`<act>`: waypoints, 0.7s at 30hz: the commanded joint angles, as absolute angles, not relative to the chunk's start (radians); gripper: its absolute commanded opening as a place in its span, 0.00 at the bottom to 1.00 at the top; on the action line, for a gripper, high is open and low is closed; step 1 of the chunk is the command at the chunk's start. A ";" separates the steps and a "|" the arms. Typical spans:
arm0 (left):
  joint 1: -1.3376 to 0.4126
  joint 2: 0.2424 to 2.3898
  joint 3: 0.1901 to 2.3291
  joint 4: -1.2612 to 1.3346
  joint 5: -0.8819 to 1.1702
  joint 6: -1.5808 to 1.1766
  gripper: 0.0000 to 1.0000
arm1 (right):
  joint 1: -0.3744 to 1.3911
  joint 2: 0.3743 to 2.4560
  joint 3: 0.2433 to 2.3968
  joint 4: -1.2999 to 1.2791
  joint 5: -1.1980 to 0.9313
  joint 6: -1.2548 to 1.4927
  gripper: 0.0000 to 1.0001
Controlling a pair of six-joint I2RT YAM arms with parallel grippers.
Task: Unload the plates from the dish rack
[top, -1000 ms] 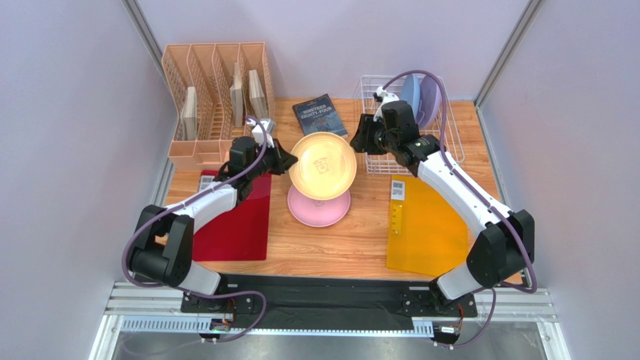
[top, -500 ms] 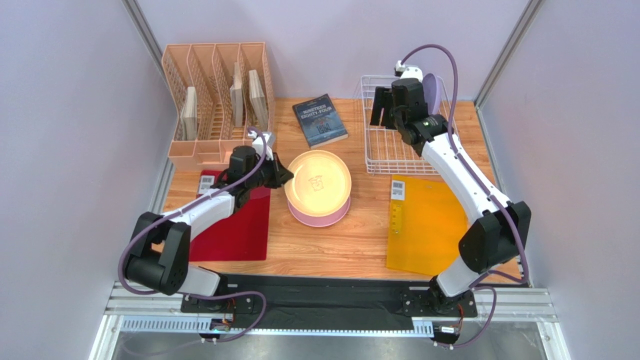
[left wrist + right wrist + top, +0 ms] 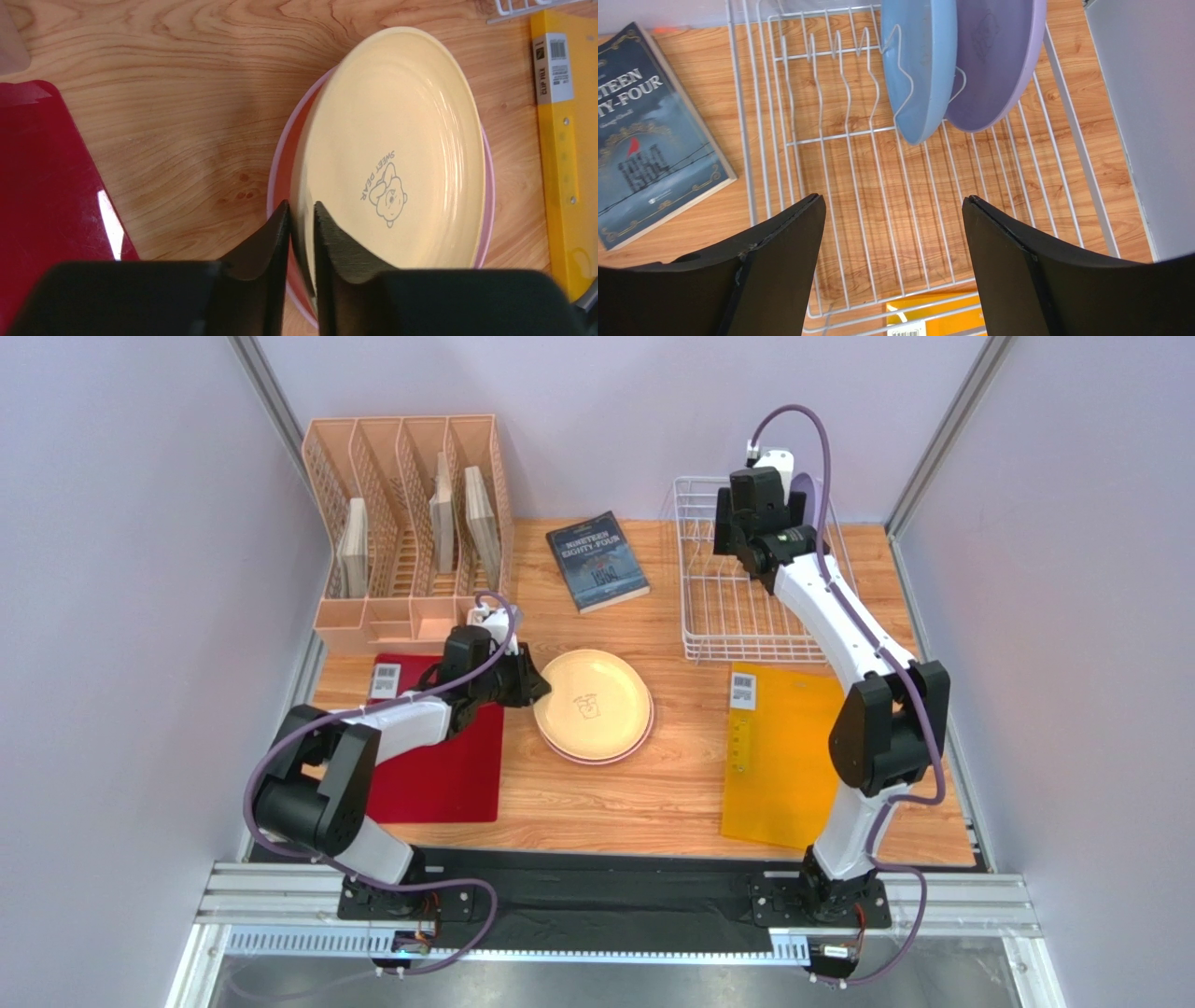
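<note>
My left fingers (image 3: 284,224) are opening around the near rim of the cream plate (image 3: 393,154), which sits on the pink plate (image 3: 277,168) on the counter (image 3: 175,105). My right fingers (image 3: 732,532) are spread wide, holding nothing, above the rack (image 3: 843,134), where the blue plate (image 3: 917,63) and lavender plate (image 3: 994,63) stand on edge.

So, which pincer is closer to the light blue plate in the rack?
The right. The right pincer hangs open over the dish rack, with the light blue plate just ahead. The left pincer is far off, just opening around the cream plate.
</note>
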State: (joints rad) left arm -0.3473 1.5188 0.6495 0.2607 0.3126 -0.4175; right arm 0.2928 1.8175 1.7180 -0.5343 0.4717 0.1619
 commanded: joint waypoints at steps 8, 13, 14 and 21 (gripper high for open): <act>-0.356 1.525 0.657 0.313 0.301 -0.410 0.69 | 0.241 1.999 1.940 -0.477 0.575 0.060 0.77; -0.356 1.444 0.661 0.269 0.258 -0.396 0.99 | 0.232 2.144 2.055 -0.472 0.621 0.012 0.73; -0.356 1.409 0.664 0.256 0.253 -0.385 1.00 | 0.230 2.163 2.090 -0.476 0.633 0.006 0.72; -0.357 1.283 0.739 0.100 0.224 -0.324 1.00 | 0.227 2.255 2.148 -0.459 0.722 -0.034 0.68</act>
State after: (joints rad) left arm -0.3504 1.3506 0.6655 0.1791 0.2481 -0.3840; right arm 0.2329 2.2292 2.0914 -0.4973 0.6338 0.0135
